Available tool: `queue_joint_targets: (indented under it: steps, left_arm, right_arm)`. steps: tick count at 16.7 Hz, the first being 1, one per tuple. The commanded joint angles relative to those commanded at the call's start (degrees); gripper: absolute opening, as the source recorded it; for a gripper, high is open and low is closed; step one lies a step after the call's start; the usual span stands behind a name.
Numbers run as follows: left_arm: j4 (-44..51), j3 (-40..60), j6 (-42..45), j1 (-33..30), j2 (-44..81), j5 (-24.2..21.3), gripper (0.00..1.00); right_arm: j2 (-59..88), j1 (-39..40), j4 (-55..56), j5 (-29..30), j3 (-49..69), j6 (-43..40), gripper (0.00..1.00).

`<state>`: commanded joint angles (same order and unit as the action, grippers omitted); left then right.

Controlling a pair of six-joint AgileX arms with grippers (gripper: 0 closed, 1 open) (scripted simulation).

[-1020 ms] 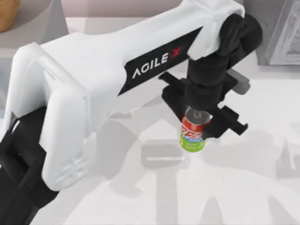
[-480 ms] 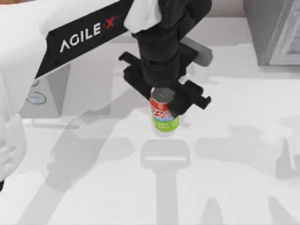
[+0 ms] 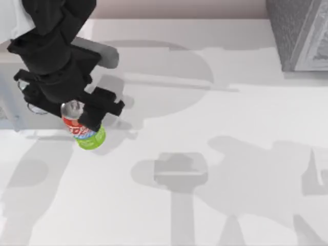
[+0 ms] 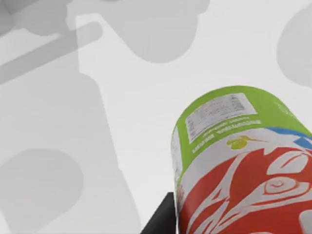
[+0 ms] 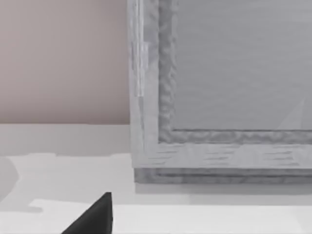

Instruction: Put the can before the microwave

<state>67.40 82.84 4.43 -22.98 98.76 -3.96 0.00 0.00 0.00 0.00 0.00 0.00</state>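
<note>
My left gripper (image 3: 77, 115) is shut on the can (image 3: 89, 137), gripping its red upper part, with the silver top showing between the black fingers. The can is at the table's left, just in front of the light-grey microwave (image 3: 9, 72), most of which my left arm hides. In the left wrist view the can (image 4: 239, 161) shows its lime-green band and red label over white table, beside one black finger (image 4: 161, 222). I cannot tell whether the can touches the table.
A darker speckled grey box (image 3: 297, 31) stands at the back right; the right wrist view looks at it (image 5: 219, 73) from close by, with one black fingertip (image 5: 95, 217) of my right gripper in the corner. Arm shadows cross the white table (image 3: 205, 215).
My left gripper has carried the can from the table's middle far to the left, to just in front of the microwave. Its grip on the can is unchanged.
</note>
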Motion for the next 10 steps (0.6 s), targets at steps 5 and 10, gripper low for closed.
queue_joint_targets:
  steps: [5,10]
  left_arm:
    - [-1.7,-18.4,-0.4,13.4,-12.9,1.5,0.00]
    - [-2.6,-28.9,-1.6,23.6,-19.9,3.6,0.00]
  right_arm:
    - [0.0,0.0,0.0,0.0,0.0,0.0,1.00]
    - [0.0,0.0,0.0,0.0,0.0,0.0,1.00]
